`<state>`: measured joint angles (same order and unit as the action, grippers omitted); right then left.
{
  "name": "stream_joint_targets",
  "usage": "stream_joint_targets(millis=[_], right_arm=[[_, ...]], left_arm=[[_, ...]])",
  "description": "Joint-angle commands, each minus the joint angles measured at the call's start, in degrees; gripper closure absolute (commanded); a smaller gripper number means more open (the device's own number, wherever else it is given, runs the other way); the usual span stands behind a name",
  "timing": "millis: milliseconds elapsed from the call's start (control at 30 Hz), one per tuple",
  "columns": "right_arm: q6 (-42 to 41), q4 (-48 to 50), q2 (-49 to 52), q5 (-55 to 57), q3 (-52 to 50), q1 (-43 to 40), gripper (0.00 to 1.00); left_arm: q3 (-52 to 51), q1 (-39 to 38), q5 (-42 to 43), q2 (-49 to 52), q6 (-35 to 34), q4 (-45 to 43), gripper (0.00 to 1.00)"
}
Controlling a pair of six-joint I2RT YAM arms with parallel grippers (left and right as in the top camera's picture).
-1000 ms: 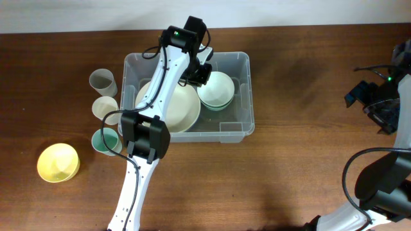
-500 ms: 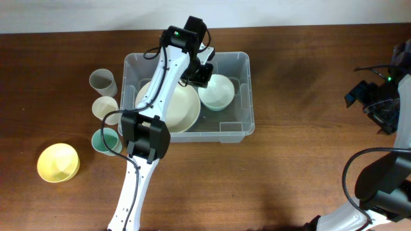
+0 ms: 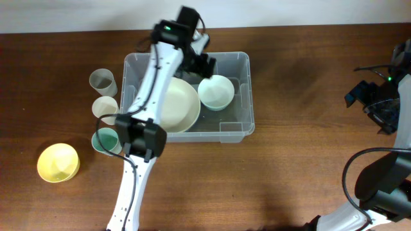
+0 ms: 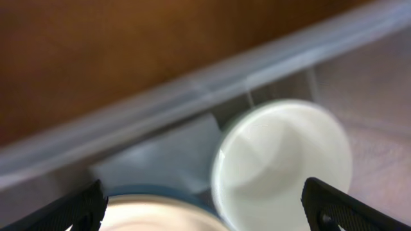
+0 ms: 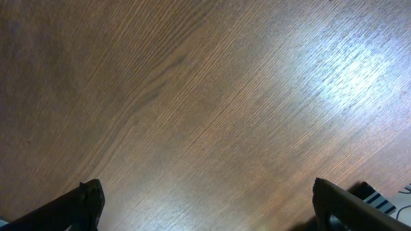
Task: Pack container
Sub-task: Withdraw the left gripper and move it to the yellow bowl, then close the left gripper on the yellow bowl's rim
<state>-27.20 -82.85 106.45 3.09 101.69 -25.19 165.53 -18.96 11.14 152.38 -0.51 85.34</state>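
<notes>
Left fingers [image 4: 80, 206] have sprung wide, empty, above the container [image 3: 236, 131] near its far rim.

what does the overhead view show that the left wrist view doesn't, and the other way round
Only overhead: the round yellow bowl and three plastic cups, grey, cream and teal, left of the large clear plastic bin. Both: the left hand with black fingertips, and that bin holding the small pale green bowl.

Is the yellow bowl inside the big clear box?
No, the yellow bowl sits on the wooden table, outside the container and apart from it.
</notes>
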Motion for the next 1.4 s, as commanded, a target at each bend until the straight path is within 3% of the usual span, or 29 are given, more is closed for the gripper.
stream_joint_targets(millis=[0, 233, 400, 633, 733, 900, 1033, 1200, 1367], right_arm=[[-0.24, 0.00, 0.15, 0.11, -0.33, 0.04, 0.00], [-0.24, 0.00, 0.15, 0.11, -0.33, 0.04, 0.01], [-0.24, 0.00, 0.15, 0.11, -0.33, 0.04, 0.01], [-0.24, -0.02, 0.15, 0.11, -0.33, 0.04, 0.01], [-0.24, 0.00, 0.15, 0.11, -0.33, 0.04, 0.01], [-0.24, -0.02, 0.15, 0.11, -0.33, 0.04, 0.01], [-0.24, -0.02, 0.15, 0.11, -0.33, 0.04, 0.01], [-0.24, 0.00, 0.15, 0.11, -0.33, 0.04, 0.01], [-0.24, -0.02, 0.15, 0.11, -0.33, 0.04, 0.01]], left_arm=[[9.05, 6.01, -0.48, -4.94, 0.07, 1.79, 0.01], [14.32, 18.53, -4.68, -11.47, -3.89, 11.34, 0.01], [13.77, 29.33, 0.26, -15.13, -6.34, 11.37, 0.01], [10.47, 38.71, 4.33, -19.15, -6.29, 11.37, 0.00], [0.87, 41.77, 3.04, -25.75, -6.29, 11.37, 0.01], [-20.46, 45.27, -6.86, -38.99, -8.98, 11.37, 0.01], [-35.08, 47.91, -8.55, -47.08, -17.09, 11.15, 0.00], [-51.04, 52.96, -21.07, -52.28, -33.55, 9.16, 0.00], [-63.60, 56.76, -16.74, -52.35, -36.13, 3.63, 0.00]])
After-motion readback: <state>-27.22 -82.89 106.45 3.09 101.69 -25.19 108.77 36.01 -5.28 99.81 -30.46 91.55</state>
